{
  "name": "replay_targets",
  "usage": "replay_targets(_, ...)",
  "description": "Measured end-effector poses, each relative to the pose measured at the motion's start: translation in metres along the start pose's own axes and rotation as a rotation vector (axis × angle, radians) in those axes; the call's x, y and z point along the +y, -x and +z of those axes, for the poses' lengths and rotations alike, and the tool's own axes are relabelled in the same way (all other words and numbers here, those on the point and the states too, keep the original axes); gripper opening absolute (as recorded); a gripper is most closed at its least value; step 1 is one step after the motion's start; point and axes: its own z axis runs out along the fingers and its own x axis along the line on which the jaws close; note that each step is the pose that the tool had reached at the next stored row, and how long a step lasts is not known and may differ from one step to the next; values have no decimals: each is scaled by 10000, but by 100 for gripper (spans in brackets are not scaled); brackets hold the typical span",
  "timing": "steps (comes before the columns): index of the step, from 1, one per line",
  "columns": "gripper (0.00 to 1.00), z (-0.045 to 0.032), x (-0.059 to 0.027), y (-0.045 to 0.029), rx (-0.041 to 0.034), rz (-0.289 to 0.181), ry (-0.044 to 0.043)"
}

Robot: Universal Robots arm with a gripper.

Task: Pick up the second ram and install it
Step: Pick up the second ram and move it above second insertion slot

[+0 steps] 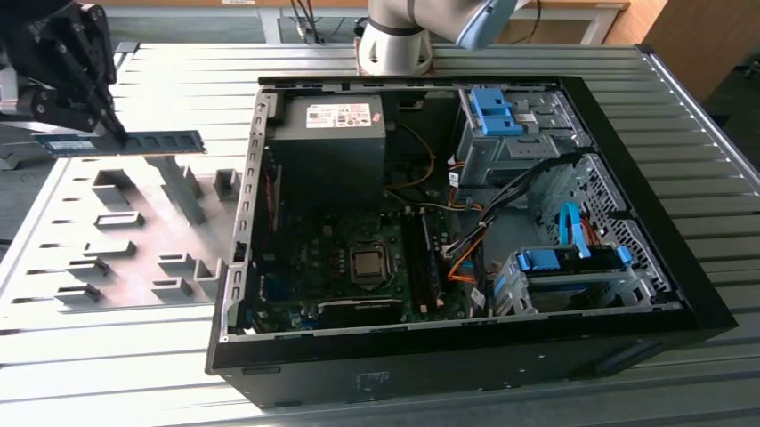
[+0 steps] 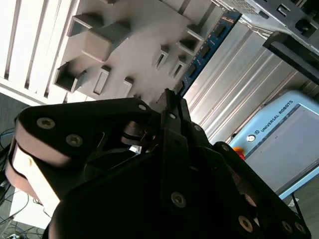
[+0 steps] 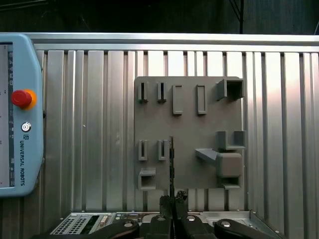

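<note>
So, the claw is sitting up around 10 o'clock in the exterior view, clamping tight on the second ram. That blue stick is hanging level over the grey holder tray on the ribbed table. The open PC case is sitting at the tray's 3 o'clock, well apart from the stick.

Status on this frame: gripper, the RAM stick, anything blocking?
Gripper shut on the second ram, held above the grey holder tray. Open computer case lies to the exterior view's right, apart. No obstruction seen between them.
</note>
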Motion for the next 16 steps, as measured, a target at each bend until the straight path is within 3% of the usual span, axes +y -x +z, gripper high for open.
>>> replay_targets(16, 14, -9, -410, 6, 0, 1, 1)
